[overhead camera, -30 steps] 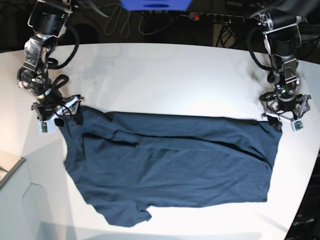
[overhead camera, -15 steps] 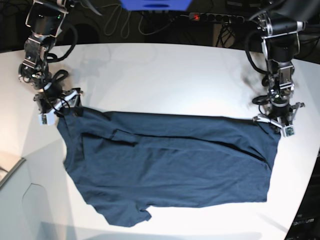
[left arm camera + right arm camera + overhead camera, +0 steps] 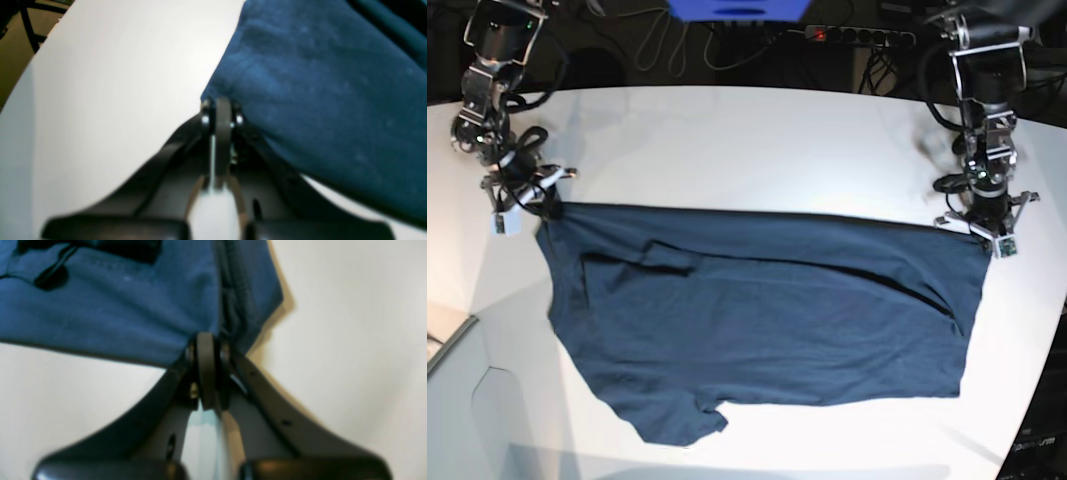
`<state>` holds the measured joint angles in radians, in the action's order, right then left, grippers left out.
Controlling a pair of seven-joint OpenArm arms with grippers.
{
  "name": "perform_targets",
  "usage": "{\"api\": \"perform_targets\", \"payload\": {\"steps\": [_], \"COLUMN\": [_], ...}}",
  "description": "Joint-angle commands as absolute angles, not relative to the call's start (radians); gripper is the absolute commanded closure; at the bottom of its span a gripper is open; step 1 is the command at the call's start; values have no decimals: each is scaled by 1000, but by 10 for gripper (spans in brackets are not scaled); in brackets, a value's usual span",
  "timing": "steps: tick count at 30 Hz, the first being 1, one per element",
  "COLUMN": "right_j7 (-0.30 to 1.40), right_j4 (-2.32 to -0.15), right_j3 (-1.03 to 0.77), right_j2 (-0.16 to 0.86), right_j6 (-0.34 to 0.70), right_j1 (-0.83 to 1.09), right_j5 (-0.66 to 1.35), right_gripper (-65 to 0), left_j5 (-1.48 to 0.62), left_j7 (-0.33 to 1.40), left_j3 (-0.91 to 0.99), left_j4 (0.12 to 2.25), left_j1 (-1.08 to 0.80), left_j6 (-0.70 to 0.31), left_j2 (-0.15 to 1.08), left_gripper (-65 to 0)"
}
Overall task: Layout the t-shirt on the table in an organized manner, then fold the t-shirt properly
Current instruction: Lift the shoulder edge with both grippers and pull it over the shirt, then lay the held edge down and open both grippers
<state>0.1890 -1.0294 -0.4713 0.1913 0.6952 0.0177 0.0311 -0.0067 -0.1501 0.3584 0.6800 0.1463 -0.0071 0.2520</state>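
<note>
White table (image 3: 757,150), matte, curved far edge; dark cable clutter and a power strip (image 3: 857,36) along the top of the base view.

Item: t-shirt (image 3: 757,320), dark navy, lying across the centre and lower half of the base view, long axis left to right. Upper edge drawn into a nearly straight line between two held corners; body mostly flat with shallow diagonal creases; one sleeve juts toward the lower left, near the table's front edge.

Right gripper (image 3: 206,350), at the upper left of the base view: jaws clenched on a hemmed corner of the cloth.

Left gripper (image 3: 222,111), at the right of the base view: jaws pinched on the opposite corner of the fabric.

Step in hand, by judgement: laying out, the shirt stretched between both grips; folding not yet begun.

Next move calls for: equal tension on both corners, cloth settled flat, creases and stray sleeve smoothed, then release.
</note>
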Motion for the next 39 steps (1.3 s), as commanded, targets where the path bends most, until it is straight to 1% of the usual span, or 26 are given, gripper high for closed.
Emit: {"api": "perform_targets", "payload": {"steps": [1,9,12,15,21,28,33,37,39], "right_j7": [226,237,237,237,254,470,486,484,484], "right_j4": [-1052,-1299,-1389,-1471,-1575,-1678,-1712,-1705,-1705], "right_j3": [-476,-478,-478,-496,-522,-524,-613,-679,-688], "right_j2": [205,199,197,197,177,168,114,87,79], "right_j6": [698,698,698,698,698,698,698,698,698], "right_j1": [38,185,240,269,206,107,117,166,200], "right_j5": [4,5,5,5,5,5,5,4,4], "right_gripper": [0,0,0,0,0,0,0,0,0], "left_j5": [-8,-10,-81,-173,-278,-283,-285,-285,-285], "left_j7": [-142,-134,-133,-114,21,102,107,99,87], "left_j3": [363,363,366,407,446,446,446,447,447], "left_j4": [714,1004,1115,1205,1343,1475,1503,1491,1491], "left_j1": [125,-84,-163,-217,-200,-147,-162,-236,-266], "left_j6": [1,2,2,2,2,2,2,2,2], "left_j2": [265,255,242,237,240,240,236,231,209], "left_gripper": [0,0,0,-1,-1,-1,-1,-1,-1]}}
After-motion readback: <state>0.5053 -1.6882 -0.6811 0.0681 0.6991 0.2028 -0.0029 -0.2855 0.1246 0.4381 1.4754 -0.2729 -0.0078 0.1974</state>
